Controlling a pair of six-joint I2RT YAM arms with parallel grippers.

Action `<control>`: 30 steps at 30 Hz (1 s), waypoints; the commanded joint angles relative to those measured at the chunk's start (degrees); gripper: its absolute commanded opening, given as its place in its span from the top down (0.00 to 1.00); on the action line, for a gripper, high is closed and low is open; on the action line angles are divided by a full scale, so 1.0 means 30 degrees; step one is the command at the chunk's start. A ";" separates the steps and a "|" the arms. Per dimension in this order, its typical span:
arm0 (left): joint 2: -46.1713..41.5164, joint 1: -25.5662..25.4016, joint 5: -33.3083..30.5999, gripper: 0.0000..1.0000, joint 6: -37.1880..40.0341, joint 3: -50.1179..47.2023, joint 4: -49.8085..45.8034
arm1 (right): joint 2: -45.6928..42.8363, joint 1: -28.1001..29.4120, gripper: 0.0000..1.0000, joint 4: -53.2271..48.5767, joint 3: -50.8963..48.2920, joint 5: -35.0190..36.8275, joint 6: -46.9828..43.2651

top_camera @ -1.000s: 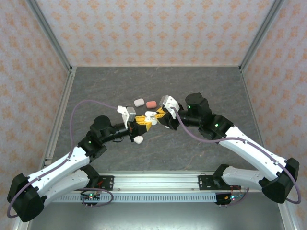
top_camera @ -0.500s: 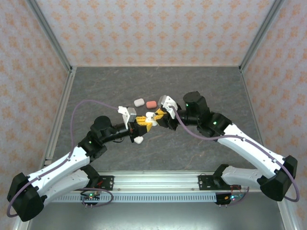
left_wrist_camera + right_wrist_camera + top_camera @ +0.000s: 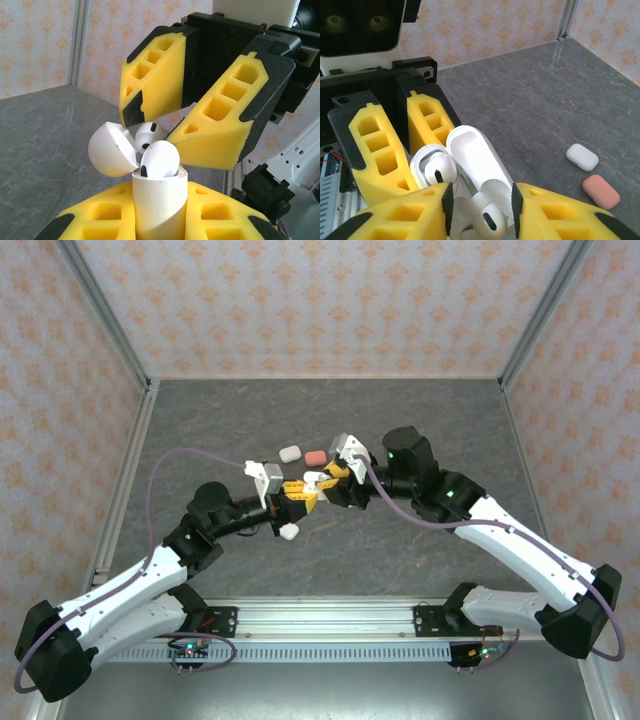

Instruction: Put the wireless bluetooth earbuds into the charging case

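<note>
**Insertion stage, both arms meeting over mid-table.** The left gripper (image 3: 298, 494) is clenched on the body of an open white charging case (image 3: 159, 200), held upright above the table (image 3: 420, 540), with its lid (image 3: 111, 150) hinged back.

One white earbud (image 3: 161, 159) stands in the nearer socket, its head well above the rim. It is judged entered but perhaps not pressed home. A second white earbud (image 3: 148, 136) sits just behind it, beside the lid. Whether its stem has reached its socket cannot be told.

The right gripper (image 3: 482, 195) faces the case with its jaws parted. This second earbud lies between the pads, apparently released rather than pinched.

Judged progress: this case has both earbuds at or in it. Final seating, closing the lid and any further cases are left.

*Surroundings.*
- A small white rounded item (image 3: 290, 532) lies on the table just below the left gripper. It is too small to tell whether it is a case or an earbud.
- Farther off, a shut white case (image 3: 582, 156) and a coral case (image 3: 601, 191) lie side by side, well apart from the work.

*Obstructions.* The raised lid and the four yellow fingers crowd the sockets, so any push on the earbuds must thread between them.
</note>
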 commanded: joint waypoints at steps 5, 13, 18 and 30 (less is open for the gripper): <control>0.0036 -0.0297 0.0174 1.00 -0.0084 0.0451 0.1556 | -0.0005 0.0141 0.56 -0.0219 0.1209 0.0137 0.0570; 0.0034 -0.0326 0.0158 1.00 -0.0128 0.0363 0.1701 | -0.0268 0.0112 0.46 -0.0130 0.1787 0.0539 0.0936; -0.0054 -0.0348 0.0000 1.00 -0.0129 0.0276 0.1871 | -0.0780 0.0013 0.37 -0.0105 0.2122 0.1673 0.1756; -0.0056 -0.0464 -0.0106 1.00 0.0017 0.0451 0.1895 | -0.1883 -0.2176 0.01 0.1409 -0.0388 -0.0543 0.6770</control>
